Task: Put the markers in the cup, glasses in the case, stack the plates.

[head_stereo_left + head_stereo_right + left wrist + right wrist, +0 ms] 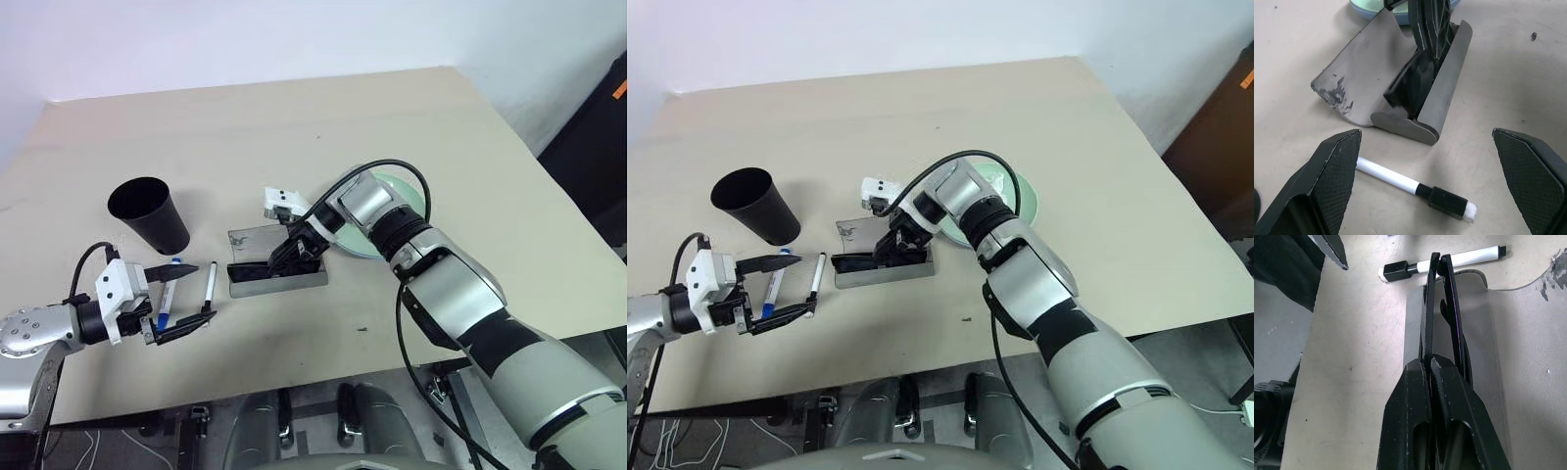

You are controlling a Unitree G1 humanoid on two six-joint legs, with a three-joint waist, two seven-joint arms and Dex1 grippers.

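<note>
Right gripper (1436, 264) is seen clamped on the folded sunglasses (1422, 73), fingers pressed together on the frame, w/ the glasses lowered into the open grey case (277, 277) near the table's (392, 98) centre. Left gripper (179, 300) is held w/ fingers spread wide apart, nothing gripped, hovering just over the two markers.

Progress, as judged from the pics: glasses step is nearly done, since the glasses are partly down in the tray but not yet released, and the opaque grey lid (1359, 73) is left standing open. Markers step is not begun: black-cap marker (209, 285) and blue-cap marker (167, 299) are both lying flat on the table, just beside each other, near the black cup (149, 215) (upright, mouth up, nothing visible inside). Plates: a mint green plate (411, 201) is seen behind the right arm w/ a light blue rim showing under it in the left wrist view, so they look stacked already, though most is hidden.

Axes: sunglasses' long axis is run along the case's length, tilted, w/ one end lower in the tray. Case is laid roughly across the robot's front. Markers are laid roughly parallel, pointing away from the robot.
</note>
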